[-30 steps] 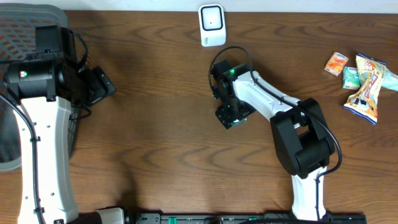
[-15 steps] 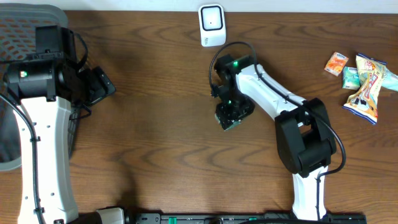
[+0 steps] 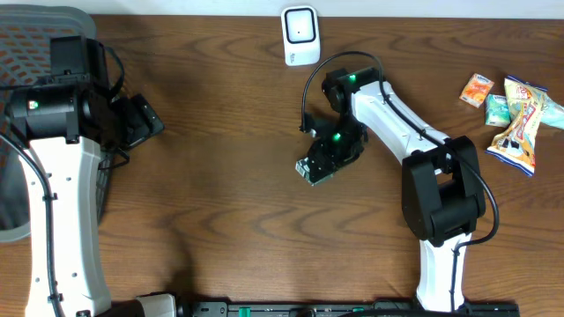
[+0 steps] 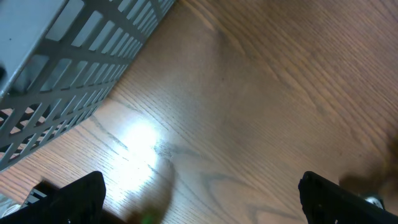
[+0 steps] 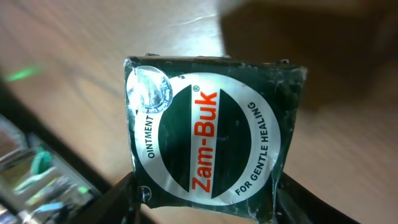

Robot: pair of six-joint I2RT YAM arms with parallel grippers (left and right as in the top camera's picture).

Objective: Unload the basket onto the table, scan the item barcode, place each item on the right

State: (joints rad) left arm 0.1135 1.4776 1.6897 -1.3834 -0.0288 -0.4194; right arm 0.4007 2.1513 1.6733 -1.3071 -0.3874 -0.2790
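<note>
Pinching a dark green packet (image 5: 211, 137) printed "Zam-Buk", "OINTMENT" and "FOR GENTLE HEALING", the right end effector (image 3: 324, 158) hangs near the white scanner (image 3: 300, 35); the left end effector (image 4: 205, 199) is spread wide.

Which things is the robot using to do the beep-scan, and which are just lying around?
For the job:
- Zam-Buk box
- right gripper, its fingers pinching the box
- white scanner at the table's far edge

Just lying about:
- snack packets
- orange packet
- grey basket
- left gripper, open and holding nothing
</note>
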